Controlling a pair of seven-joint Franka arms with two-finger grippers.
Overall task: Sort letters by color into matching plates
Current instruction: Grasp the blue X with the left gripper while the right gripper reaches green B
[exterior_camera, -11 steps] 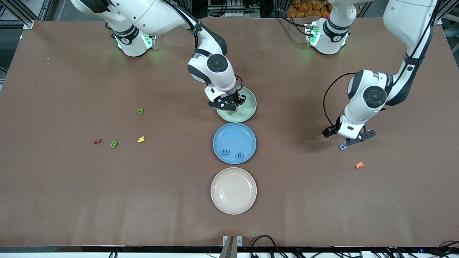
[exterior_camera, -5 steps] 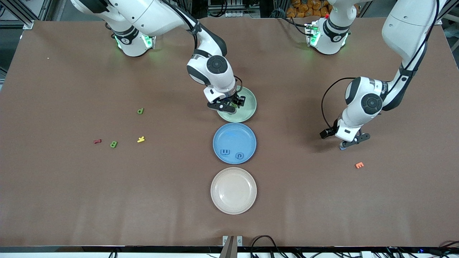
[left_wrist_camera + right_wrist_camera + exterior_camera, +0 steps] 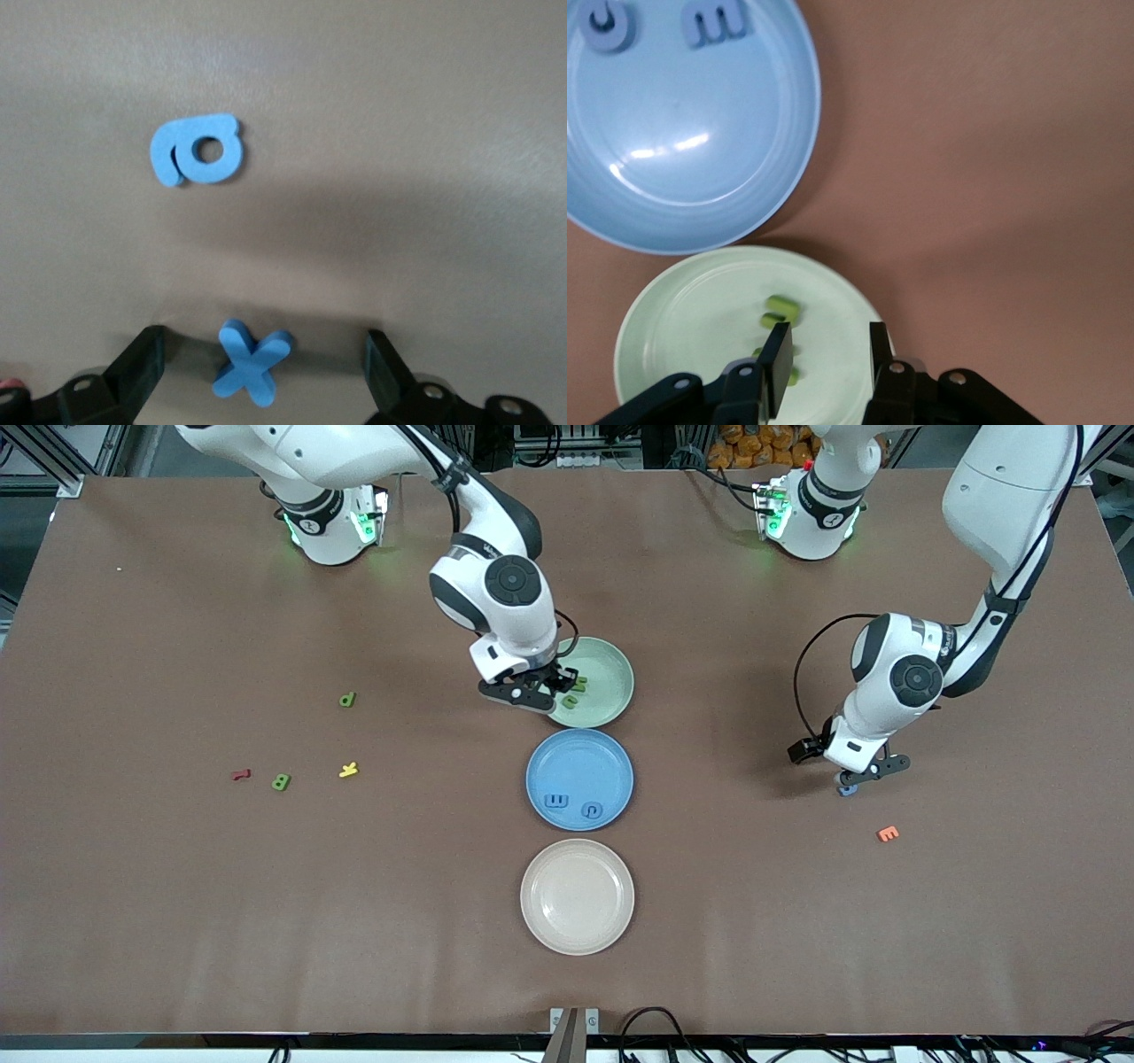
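Note:
My left gripper (image 3: pixel 858 778) is open, low over the table at the left arm's end. In the left wrist view its fingers (image 3: pixel 133 372) stand apart on either side of a blue X letter (image 3: pixel 252 361), and a second blue letter (image 3: pixel 197 150) lies beside it. One blue letter (image 3: pixel 848 789) shows under that gripper in the front view. My right gripper (image 3: pixel 542 691) is open and empty over the rim of the pale green plate (image 3: pixel 611 669), which holds green letters (image 3: pixel 578 685). The blue plate (image 3: pixel 576 762) holds two blue letters (image 3: pixel 556 801).
The cream plate (image 3: pixel 577 897) is nearest the front camera. An orange E (image 3: pixel 888 833) lies near the left gripper. A green letter (image 3: pixel 347 700), a red one (image 3: pixel 240 775), a green B (image 3: pixel 281 782) and a yellow K (image 3: pixel 348 770) lie toward the right arm's end.
My right gripper has moved from over the green plate to its rim, and green letters now show in the plate. My left gripper has shifted a little over the blue letters.

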